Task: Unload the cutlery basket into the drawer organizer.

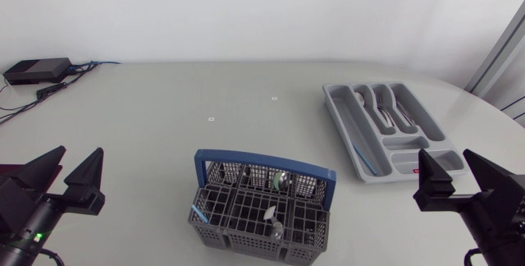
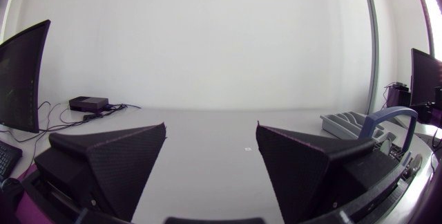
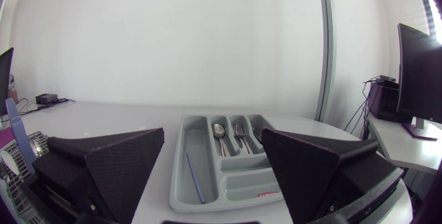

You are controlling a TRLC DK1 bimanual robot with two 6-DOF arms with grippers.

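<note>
The grey cutlery basket [image 1: 261,217] with a blue handle [image 1: 264,164] stands at the table's near middle; a few metal pieces [image 1: 280,181] and a blue item [image 1: 197,214] stick up in it. The grey drawer organizer [image 1: 349,126] lies at the right and holds a spoon [image 1: 363,99], forks [image 1: 385,106] and a thin blue stick [image 1: 367,158]. My left gripper [image 1: 79,156] is open, well left of the basket. My right gripper [image 1: 445,158] is open, just near of the organizer [image 3: 181,182], which lies ahead of it. Both grippers [image 2: 210,162] [image 3: 213,172] are empty.
A black box [image 1: 37,71] with cables sits at the far left corner. Two small white marks [image 1: 212,119] [image 1: 273,98] dot the middle of the table [image 1: 164,102]. The table's curved edge runs close behind the organizer at the right.
</note>
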